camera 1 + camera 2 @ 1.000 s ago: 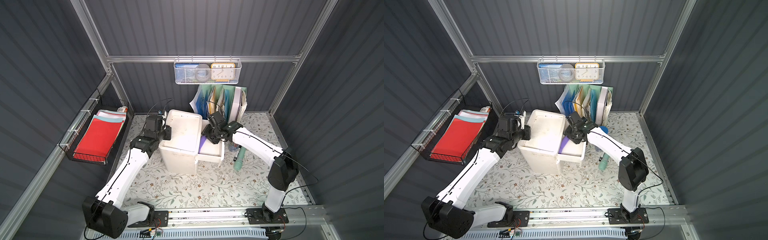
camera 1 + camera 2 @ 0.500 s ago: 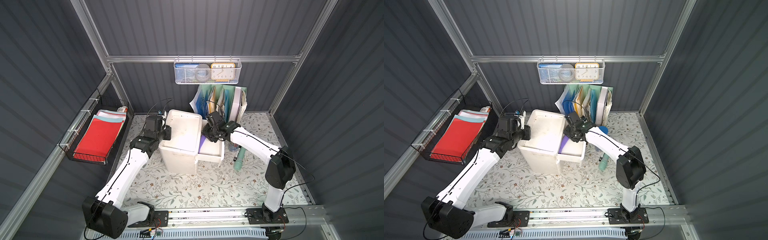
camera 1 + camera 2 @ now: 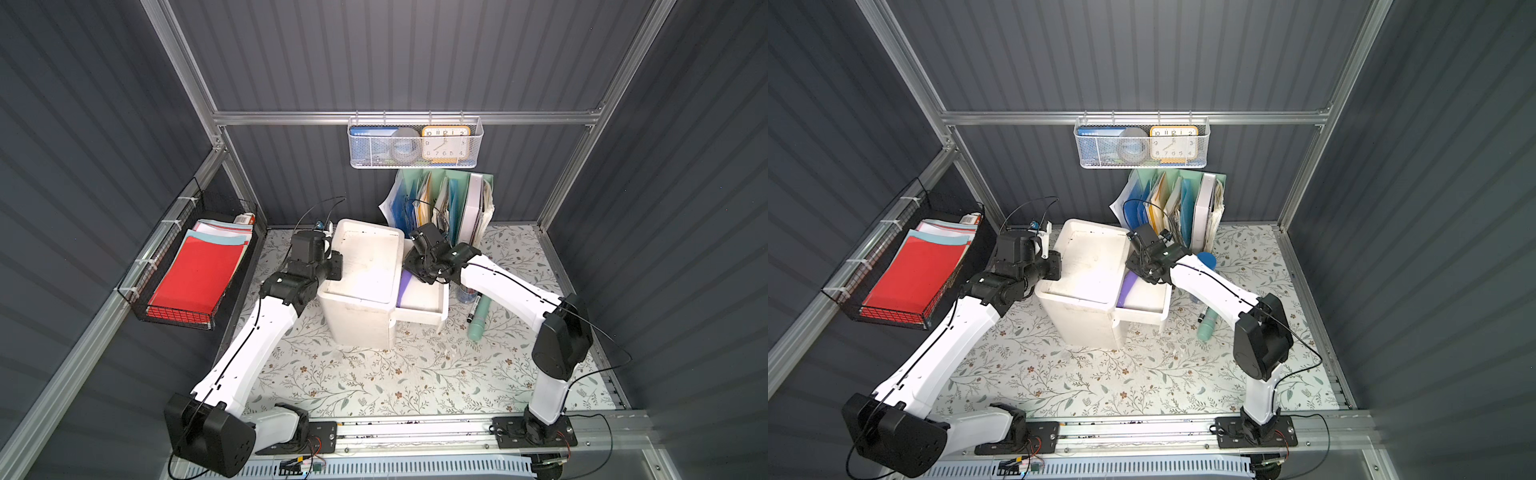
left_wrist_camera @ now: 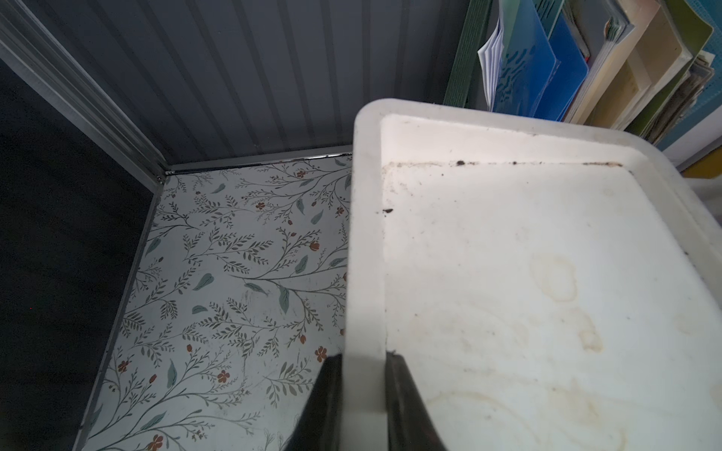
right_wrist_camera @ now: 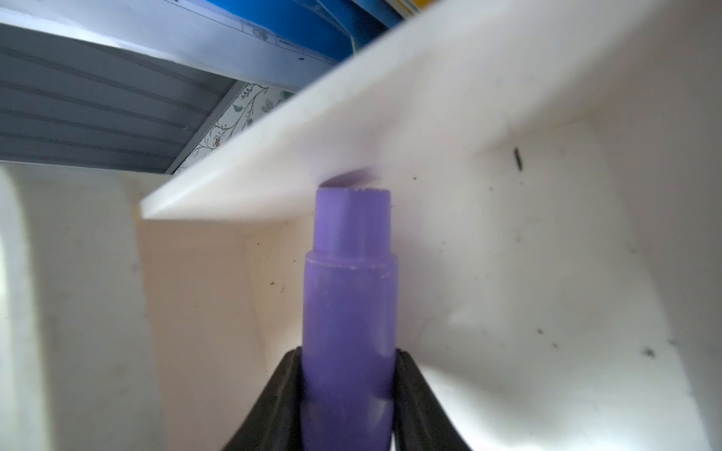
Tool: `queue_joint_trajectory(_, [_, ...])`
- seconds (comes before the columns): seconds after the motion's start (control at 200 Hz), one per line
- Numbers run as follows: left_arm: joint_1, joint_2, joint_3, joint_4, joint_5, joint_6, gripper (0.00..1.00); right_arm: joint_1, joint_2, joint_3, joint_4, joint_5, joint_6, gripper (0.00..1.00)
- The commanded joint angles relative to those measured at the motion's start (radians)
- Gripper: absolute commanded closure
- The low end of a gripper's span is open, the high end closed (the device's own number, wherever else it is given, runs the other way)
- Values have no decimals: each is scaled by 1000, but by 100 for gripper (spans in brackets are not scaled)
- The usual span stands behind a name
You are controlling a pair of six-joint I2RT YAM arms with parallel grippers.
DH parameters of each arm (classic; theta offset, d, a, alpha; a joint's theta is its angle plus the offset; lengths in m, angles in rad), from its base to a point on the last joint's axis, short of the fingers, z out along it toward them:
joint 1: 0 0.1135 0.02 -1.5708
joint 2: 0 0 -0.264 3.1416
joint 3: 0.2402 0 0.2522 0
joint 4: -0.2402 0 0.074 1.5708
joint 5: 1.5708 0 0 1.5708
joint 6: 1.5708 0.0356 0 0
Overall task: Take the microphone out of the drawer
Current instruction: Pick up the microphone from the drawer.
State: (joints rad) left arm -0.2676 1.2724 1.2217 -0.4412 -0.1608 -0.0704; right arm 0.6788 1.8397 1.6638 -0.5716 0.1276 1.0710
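Right wrist view: the microphone fills the centre. It is a smooth, matte purple cylinder that steps down to a narrower collar at its far end, with pale scuffs along the step.
Location: the microphone lies inside the open drawer, with white walls on either side. The narrow end is close to a white wall; I cannot tell whether they touch.
Grip, right arm: the right gripper is clamped on the microphone body, with a black finger pressed to the purple surface on each side.
Both top views: only a purple sliver of the microphone shows, at the inner end of the drawer. The right wrist covers the rest.
Drawer state: it is pulled out of the white drawer unit on the side facing the right arm.
Grip, left arm: the left gripper is closed on the raised rim of the drawer unit's top, one finger outside the rim and one inside.
Wrist views only: they show the stepped collar, finger contact on the microphone, dark specks on the drawer walls, and faint ring stains on the unit's top.
Top views only: they show both arms and the surroundings.
Surroundings: a file rack stands behind the drawer and a wire basket with a clock hangs above it. A mint tube and a marker lie side by side on the floral mat just beside the drawer. A black wire tray of red paper hangs on the wall by the left arm.
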Motion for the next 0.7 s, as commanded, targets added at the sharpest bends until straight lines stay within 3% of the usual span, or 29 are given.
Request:
queue_joint_trajectory(0.0, [7,53,-64,-56,12,-5,100,20,-58,-7,-29,63,-133,88])
queue_joint_trajectory(0.36, [7,60,-65,-53,12,-5,100,21,-136,56,-115,225,-328,92])
queue_joint_trajectory(0.695, [6,70,-66,-53,10,-6,100,21,-288,25,-78,381,-471,95])
